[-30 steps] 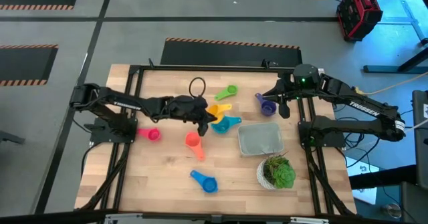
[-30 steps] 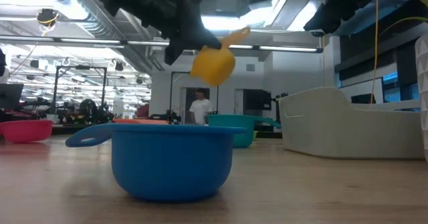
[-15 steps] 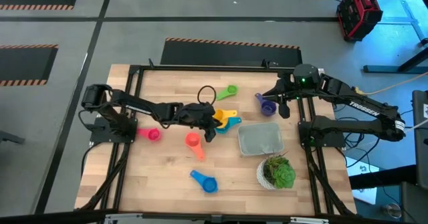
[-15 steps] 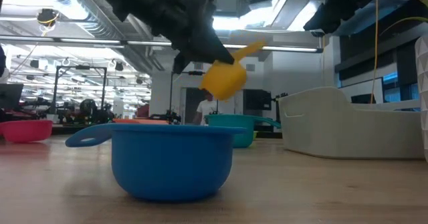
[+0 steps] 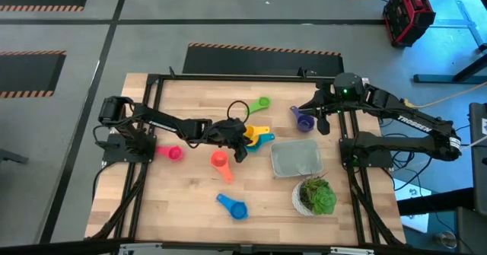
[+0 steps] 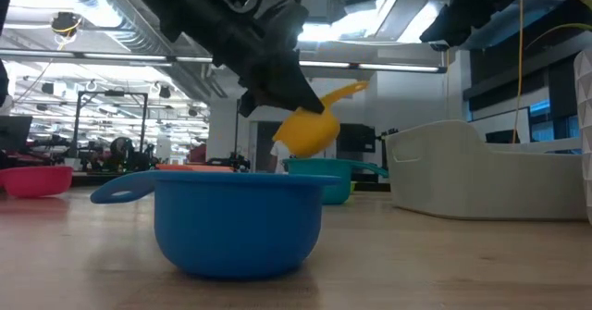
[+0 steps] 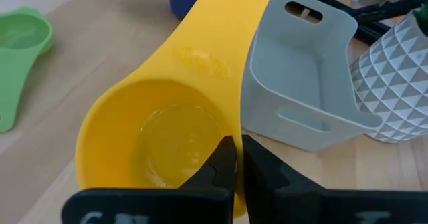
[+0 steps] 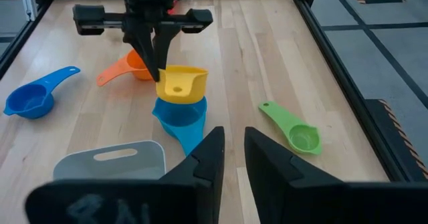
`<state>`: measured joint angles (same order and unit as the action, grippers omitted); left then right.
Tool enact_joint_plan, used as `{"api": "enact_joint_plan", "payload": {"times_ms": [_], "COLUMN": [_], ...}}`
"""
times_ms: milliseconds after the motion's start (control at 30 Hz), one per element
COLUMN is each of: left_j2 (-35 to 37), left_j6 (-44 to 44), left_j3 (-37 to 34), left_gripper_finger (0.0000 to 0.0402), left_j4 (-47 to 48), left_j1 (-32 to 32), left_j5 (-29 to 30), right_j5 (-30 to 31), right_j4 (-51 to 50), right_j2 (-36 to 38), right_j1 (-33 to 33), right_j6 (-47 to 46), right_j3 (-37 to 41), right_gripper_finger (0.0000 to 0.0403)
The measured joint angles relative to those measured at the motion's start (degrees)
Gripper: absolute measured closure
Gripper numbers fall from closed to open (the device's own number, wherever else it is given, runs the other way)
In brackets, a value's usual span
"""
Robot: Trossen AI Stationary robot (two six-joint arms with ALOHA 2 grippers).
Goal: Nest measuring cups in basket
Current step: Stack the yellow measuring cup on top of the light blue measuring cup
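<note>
My left gripper [image 5: 240, 138] reaches to the table's middle and is shut on the yellow measuring cup [image 5: 255, 131], which hangs just above the teal cup [image 8: 180, 119]. Whether the two cups touch, I cannot tell. The light-gray basket [image 5: 295, 157] stands right of them. Lying on the wood are the green cup [image 5: 261, 103], purple cup [image 5: 303, 119], pink cup [image 5: 171, 153], salmon cup [image 5: 221, 162] and blue cup [image 5: 233, 206]. My right gripper [image 5: 323, 124] waits high above the table, open by a narrow gap, touching nothing. My left gripper pinches the yellow cup's bowl wall at the rim [image 7: 235, 127], beside where the handle joins, one finger [image 7: 221, 158] inside the bowl and one outside. The fingers slant down from the table's left. The cup is lifted clear and tilted, its handle [image 6: 350, 92] pointing up and away.
A round white pot with a green plant [image 5: 316, 196] stands near the basket's near right corner. The blue cup [image 6: 236, 219] sits close to the low camera. Black frame rails run along the table's edges.
My left gripper has moved toward the table's right and down, carrying the yellow cup from well above the table to just over the teal cup. The cup has stayed tilted in the hold.
</note>
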<state>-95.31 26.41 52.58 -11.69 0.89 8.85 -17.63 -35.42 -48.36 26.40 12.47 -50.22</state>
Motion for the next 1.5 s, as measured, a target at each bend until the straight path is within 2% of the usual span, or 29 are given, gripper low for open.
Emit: {"api": "enact_joint_plan", "payload": {"times_ms": [1133,1500], "left_j2": [-2.36,-2.36], "left_j6": [0.02,0.02], "left_j3": [0.00,0.00], "left_gripper_finger": [0.0391,0.0353], "left_j4": [0.01,-0.03], "left_j1": [0.81,0.74], "left_j5": [1.15,1.17], "right_j5": [0.02,0.02], "right_j4": [-0.04,-0.04], "right_j2": [0.00,0.00], "right_j1": [0.01,0.01], "right_j6": [-0.02,-0.02], "right_j3": [0.00,0.00], "right_gripper_finger": [0.0338,0.0338]}}
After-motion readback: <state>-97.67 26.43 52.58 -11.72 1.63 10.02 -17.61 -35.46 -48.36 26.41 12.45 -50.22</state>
